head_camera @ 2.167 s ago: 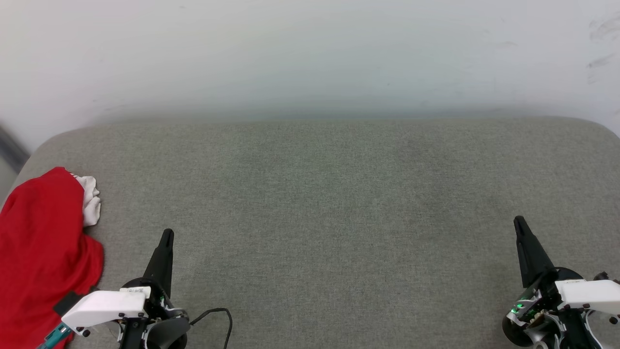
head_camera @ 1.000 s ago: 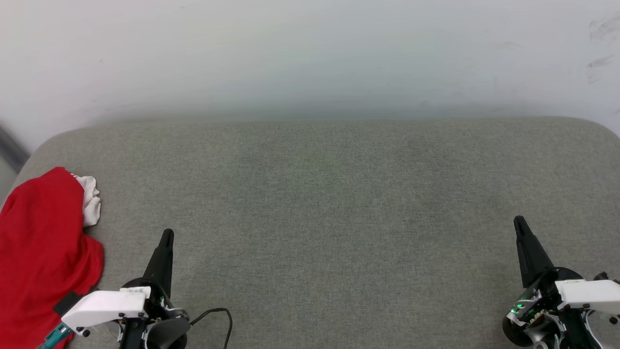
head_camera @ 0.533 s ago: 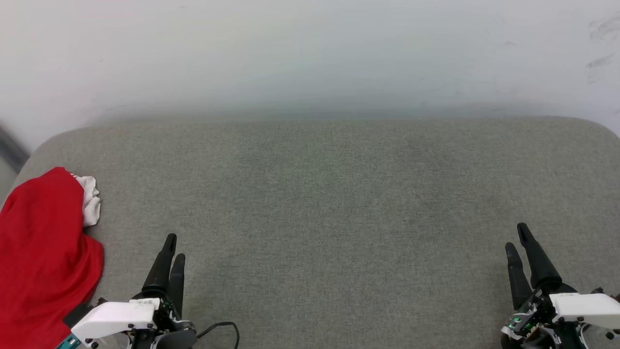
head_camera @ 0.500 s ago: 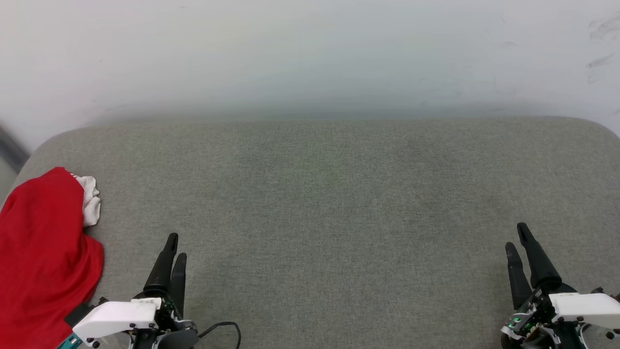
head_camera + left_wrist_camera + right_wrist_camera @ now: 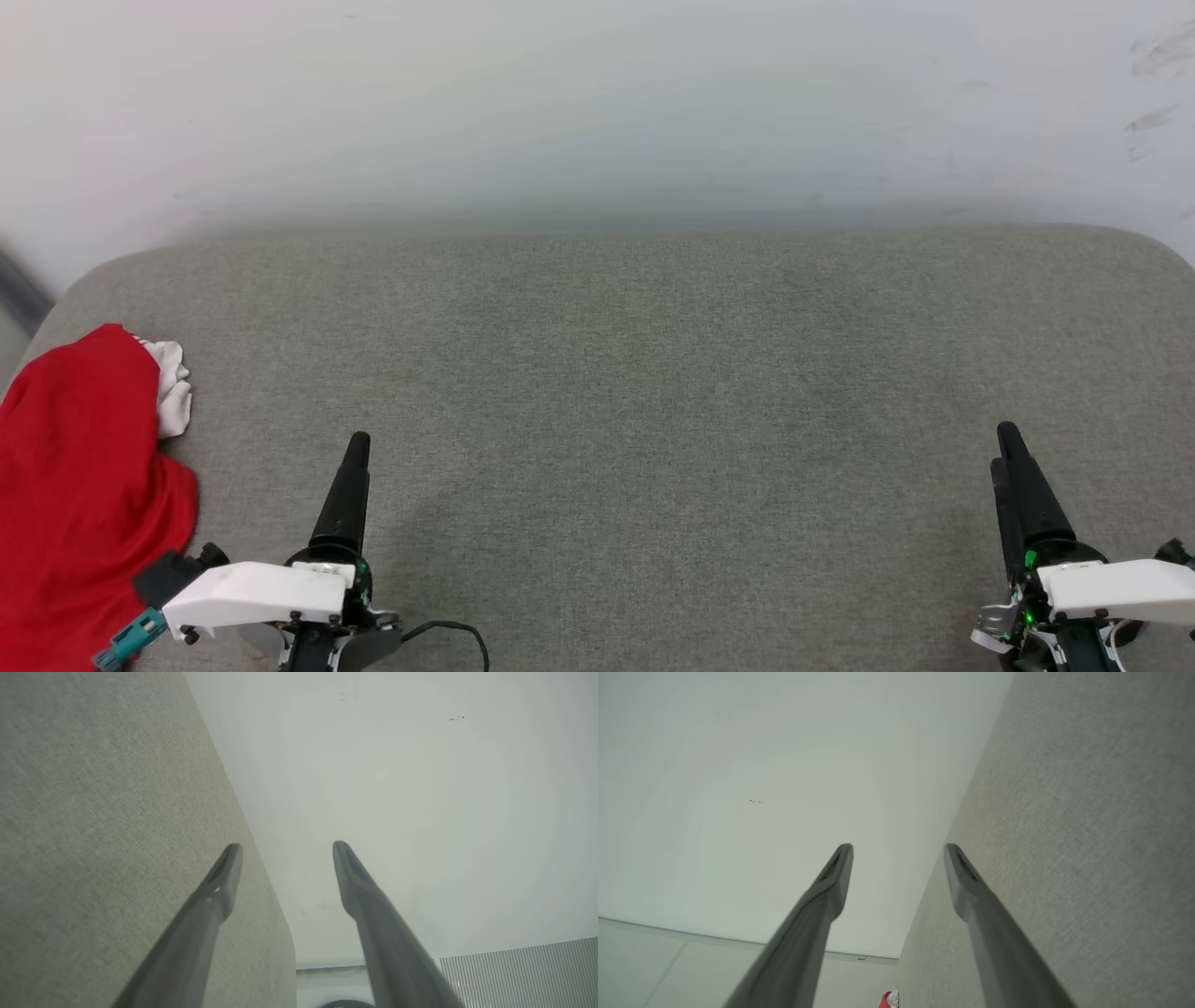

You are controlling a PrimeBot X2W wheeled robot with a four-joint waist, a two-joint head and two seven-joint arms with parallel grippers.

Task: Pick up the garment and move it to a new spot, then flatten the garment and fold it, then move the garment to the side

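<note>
Red garment [image 5: 84, 504] lies crumpled at the left edge of a grey fabric bench [image 5: 653, 373].
The left tool [image 5: 358, 443] and the right tool [image 5: 1004, 439] sit low and well apart, each with its two dark fingers spread wide, holding nothing. The garment is near the left tool.

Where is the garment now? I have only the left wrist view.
Observer: In the head view, the garment lies bunched at the left edge of the grey cushion.
Operator: Does the left tool touch it?
Observer: No. The left tool points forward, to the right of the garment, its fingers apart from it.
Operator: And the right tool?
Observer: The right tool is open and empty, at the cushion's far right.
</note>
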